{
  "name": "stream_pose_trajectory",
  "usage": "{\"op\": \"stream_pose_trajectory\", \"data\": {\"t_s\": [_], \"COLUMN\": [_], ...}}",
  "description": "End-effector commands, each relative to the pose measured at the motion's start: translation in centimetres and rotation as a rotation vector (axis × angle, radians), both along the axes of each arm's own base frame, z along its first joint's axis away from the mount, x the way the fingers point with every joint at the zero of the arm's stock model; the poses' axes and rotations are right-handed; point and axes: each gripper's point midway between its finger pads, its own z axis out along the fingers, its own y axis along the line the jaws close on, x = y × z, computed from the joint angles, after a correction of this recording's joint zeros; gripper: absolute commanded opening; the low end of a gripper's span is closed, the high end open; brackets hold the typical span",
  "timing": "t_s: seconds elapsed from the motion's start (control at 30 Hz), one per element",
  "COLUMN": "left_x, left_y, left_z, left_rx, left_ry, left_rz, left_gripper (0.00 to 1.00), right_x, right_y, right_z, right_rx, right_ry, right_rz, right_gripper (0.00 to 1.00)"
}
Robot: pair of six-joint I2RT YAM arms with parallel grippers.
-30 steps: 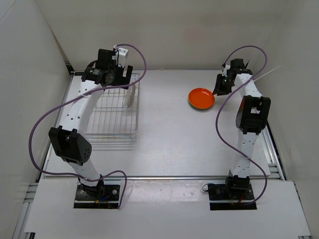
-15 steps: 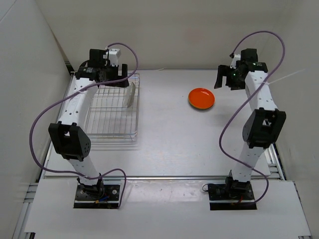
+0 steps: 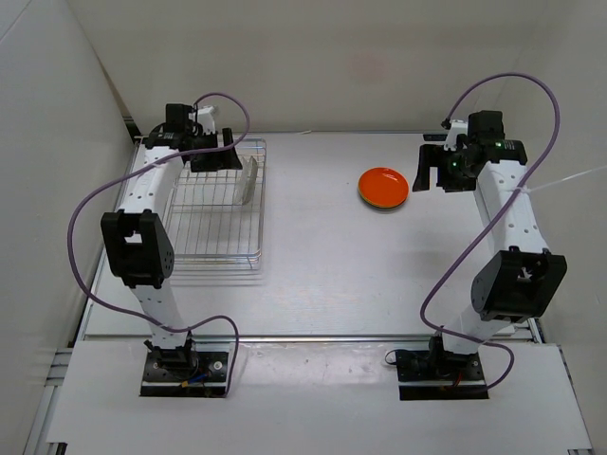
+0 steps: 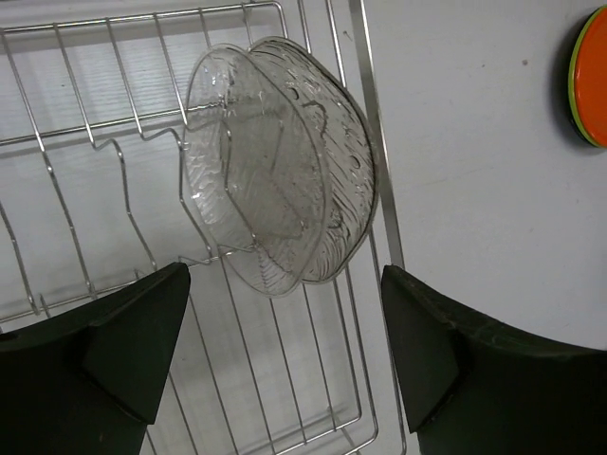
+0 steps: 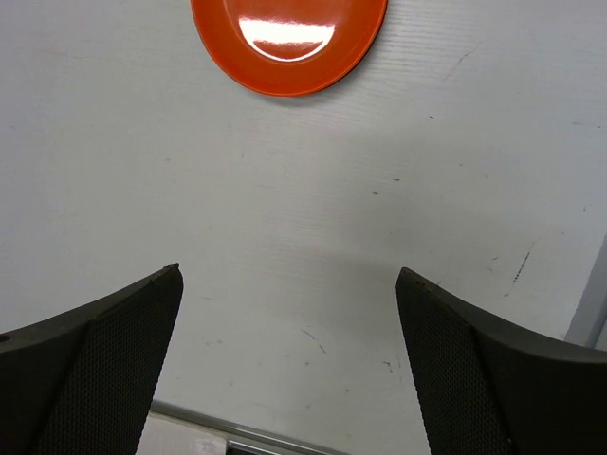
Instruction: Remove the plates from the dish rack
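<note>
Plates [image 4: 280,166], clear and ribbed, stand on edge inside the dish rack [image 4: 95,133] against its right wall, just ahead of the left gripper [image 4: 283,270]. Its fingers are spread wide and hold nothing. Right of the dish rack, the orange plate [image 5: 287,38] lies flat on the table [image 3: 322,265], with the right gripper [image 5: 289,272] near it, likewise wide open and empty.

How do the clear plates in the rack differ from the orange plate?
The clear plates stand on edge in the dish rack; the orange plate lies flat outside it. The clear plates are translucent and patterned; the orange plate is opaque and glossy. Both are round.
</note>
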Motion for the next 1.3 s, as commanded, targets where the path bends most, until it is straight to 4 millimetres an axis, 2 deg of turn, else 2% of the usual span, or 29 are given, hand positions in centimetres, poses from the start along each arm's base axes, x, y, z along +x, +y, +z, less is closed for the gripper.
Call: {"op": "stream_pose_trajectory", "data": {"t_s": [0.0,0.1,0.23,0.3,0.47,0.77,0.87,0.97,1.13,1.27], "left_x": [0.9,1.1,1.4,1.3,1.7,1.4,1.3,1.3,1.3,1.3], "left_y": [0.0,0.5,0.5,-0.1,-0.2,-2.2,-2.8,-3.1,-3.0,-3.0], "left_z": [1.6,0.6,0.3,-0.1,-1.1,-2.2,-2.6,-2.7,-2.8,-2.8], "left_rx": [-0.074,-0.074,-0.074,-0.082,-0.087,-0.087,-0.086,-0.079,-0.073,-0.073], "left_ry": [-0.071,-0.05,-0.051,-0.04,-0.022,0.007,0.017,0.017,0.016,0.016], "left_rz": [-0.015,-0.005,-0.005,-0.021,-0.015,-0.055,-0.065,-0.068,-0.062,-0.062], "left_gripper": [0.92,0.92,0.91,0.91,0.9,0.78,0.78,0.73,0.52,0.46], "right_x": [-0.9,-1.2,-1.0,-1.1,-1.1,-1.2,-1.2,-1.2,-1.4,-1.6], "right_y": [0.5,0.5,0.6,0.6,0.7,0.9,0.9,0.9,1.1,1.1], "right_z": [1.7,1.8,2.1,2.1,2.2,1.9,1.9,1.9,1.6,1.6], "right_rx": [0.027,0.027,0.032,0.037,0.044,0.053,0.053,0.053,0.061,0.061], "right_ry": [-0.049,-0.051,-0.058,-0.055,-0.056,-0.047,-0.047,-0.047,-0.038,-0.038], "right_rz": [0.028,0.028,0.021,0.014,0.019,0.024,0.024,0.024,0.029,0.029], "right_gripper": [0.95,0.95,0.95,0.95,0.95,0.95,0.95,0.95,0.95,0.95]}}
